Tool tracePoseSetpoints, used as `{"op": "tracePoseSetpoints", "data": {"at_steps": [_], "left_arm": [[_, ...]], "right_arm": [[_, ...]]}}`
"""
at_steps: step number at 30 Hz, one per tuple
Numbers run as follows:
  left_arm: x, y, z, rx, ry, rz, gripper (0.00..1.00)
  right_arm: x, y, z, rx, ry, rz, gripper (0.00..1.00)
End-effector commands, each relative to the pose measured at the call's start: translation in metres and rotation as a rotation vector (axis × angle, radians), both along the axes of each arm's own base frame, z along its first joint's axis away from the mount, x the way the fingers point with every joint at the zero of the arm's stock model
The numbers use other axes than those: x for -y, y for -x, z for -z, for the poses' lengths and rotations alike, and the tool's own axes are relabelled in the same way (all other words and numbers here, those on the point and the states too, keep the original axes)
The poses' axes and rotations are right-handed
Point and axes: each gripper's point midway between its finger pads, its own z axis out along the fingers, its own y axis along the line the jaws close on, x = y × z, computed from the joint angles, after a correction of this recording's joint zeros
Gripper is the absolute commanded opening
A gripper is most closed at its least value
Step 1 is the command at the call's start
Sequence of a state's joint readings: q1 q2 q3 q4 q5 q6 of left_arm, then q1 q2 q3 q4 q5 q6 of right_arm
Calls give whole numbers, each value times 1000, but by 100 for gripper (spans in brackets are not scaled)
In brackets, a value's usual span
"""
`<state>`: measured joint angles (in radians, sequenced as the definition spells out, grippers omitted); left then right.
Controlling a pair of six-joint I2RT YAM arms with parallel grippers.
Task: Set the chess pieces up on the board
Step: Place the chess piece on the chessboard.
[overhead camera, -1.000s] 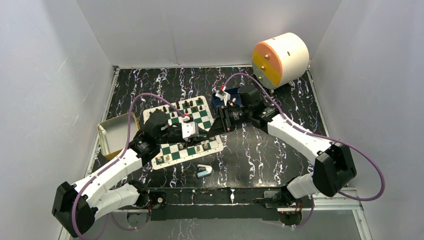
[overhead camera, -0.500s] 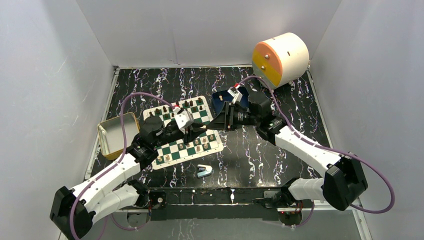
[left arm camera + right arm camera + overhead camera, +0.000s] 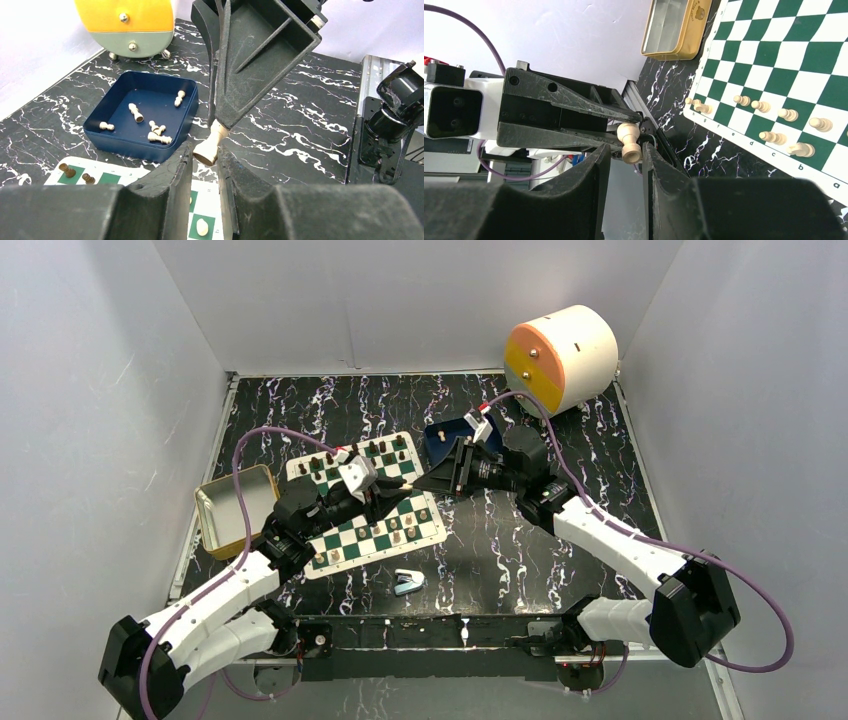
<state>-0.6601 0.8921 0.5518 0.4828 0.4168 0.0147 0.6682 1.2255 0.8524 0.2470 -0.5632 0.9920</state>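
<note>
Aloft, pawn (image 3: 210, 143) between left tool (image 3: 205, 153) and right tool (image 3: 626, 149), near board (image 3: 804, 30) edge

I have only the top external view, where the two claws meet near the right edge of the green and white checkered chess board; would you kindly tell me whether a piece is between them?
Observer: Yes. The left wrist view shows one light tan wooden chess piece, its base between the fingers of the left claw and its head at the tip of the right claw. I cannot tell whether the right one is gripping it.
Operator: Thank you. Does anything lie in the tray behind them?
Observer: The left wrist view looks into the dark blue square tray: I count five light tan pieces, all lying on their sides.
</note>
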Motion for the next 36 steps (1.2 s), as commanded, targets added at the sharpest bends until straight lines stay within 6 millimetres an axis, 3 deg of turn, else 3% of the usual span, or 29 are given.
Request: {"op": "tracePoseSetpoints", "data": {"at_steps": [1,13,19,24,25,26,36], "left_arm": [[-3,-2,-17,46,43,-23,6],[-2,-5,-10,46,23,-26,10],[-8,-5,-4,39,-18,-47,57],[-16,5,6,27,-61,-42,71],[-18,7,8,24,-67,-45,83],[-21,9,9,23,-75,-46,88],[-61,21,20,110,-256,-127,91]], "right_arm": [[-1,0,-21,53,-69,11,35],[-2,-2,-18,56,-64,11,24],[5,-13,-8,102,30,65,23],[21,-25,7,158,187,146,23],[25,-25,14,154,227,148,23],[27,-27,20,152,264,152,22],[53,-29,78,80,608,127,21]]}}
